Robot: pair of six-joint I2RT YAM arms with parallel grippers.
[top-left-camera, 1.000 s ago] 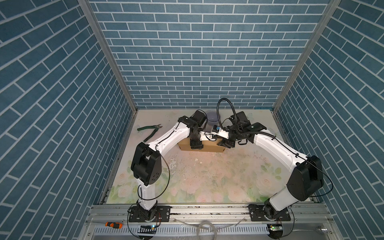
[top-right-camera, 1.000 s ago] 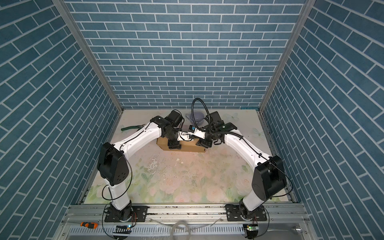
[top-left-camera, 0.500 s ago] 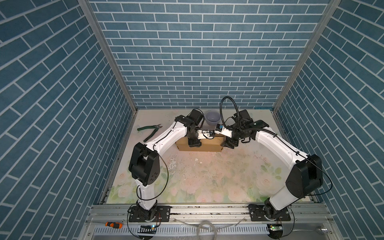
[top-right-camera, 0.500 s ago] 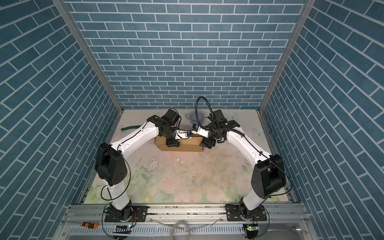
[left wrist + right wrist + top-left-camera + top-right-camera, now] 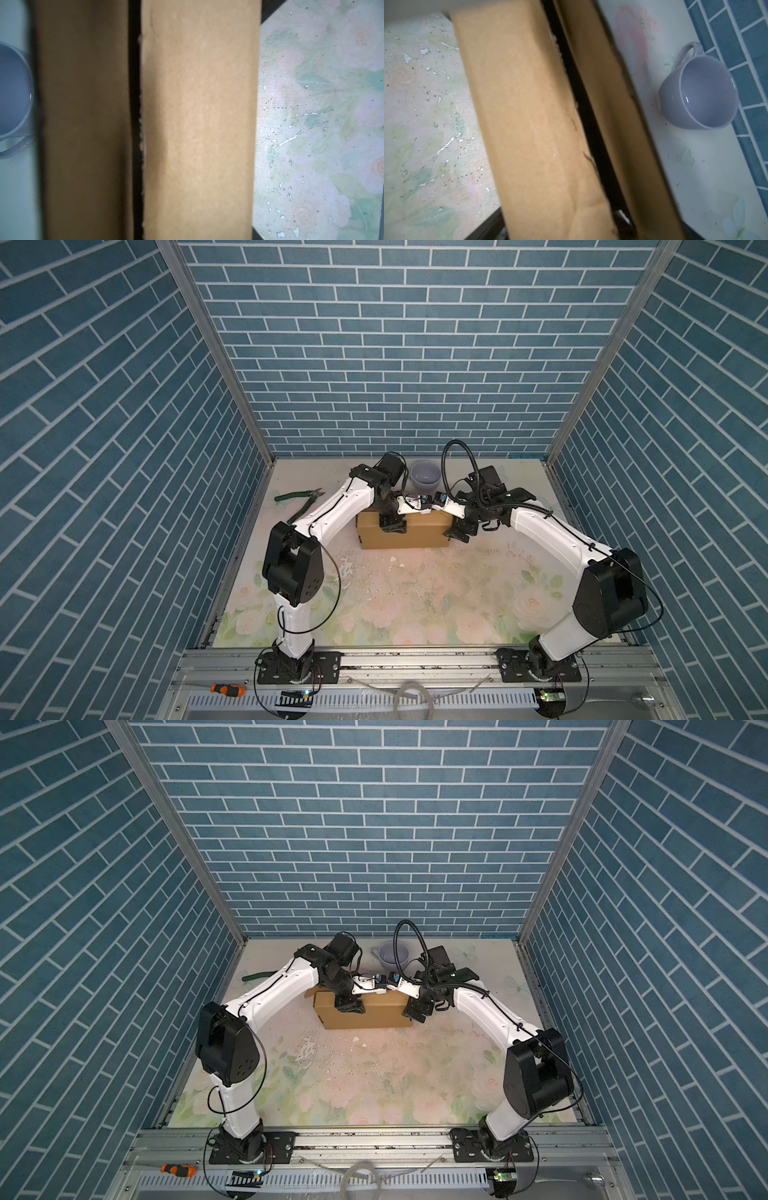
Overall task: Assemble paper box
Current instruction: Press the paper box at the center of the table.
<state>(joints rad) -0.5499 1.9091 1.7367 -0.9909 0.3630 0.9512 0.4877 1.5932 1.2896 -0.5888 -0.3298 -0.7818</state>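
Note:
The paper box (image 5: 409, 533) (image 5: 372, 1016) is brown cardboard and stands toward the back of the table in both top views. My left gripper (image 5: 392, 526) (image 5: 348, 1006) comes down over its left half. In the left wrist view the front panel (image 5: 199, 124) fills the space between the jaws, with one dark finger (image 5: 255, 232) against its outer face. My right gripper (image 5: 457, 533) (image 5: 415, 1014) is at the box's right end, jaws wide either side of the same panel (image 5: 533, 135). One finger (image 5: 485, 227) is outside the panel and the other sits beyond the back flap.
A lilac cup (image 5: 424, 475) (image 5: 702, 93) stands just behind the box near the back wall. Green-handled pliers (image 5: 299, 499) lie at the back left. An orange screwdriver (image 5: 226, 689) rests on the front rail. Blue brick walls close in three sides.
The right jaws have spread wider and the left jaws have narrowed on the panel. Both wrists shifted slightly, uncovering the cup behind. The box has stayed about where it was.

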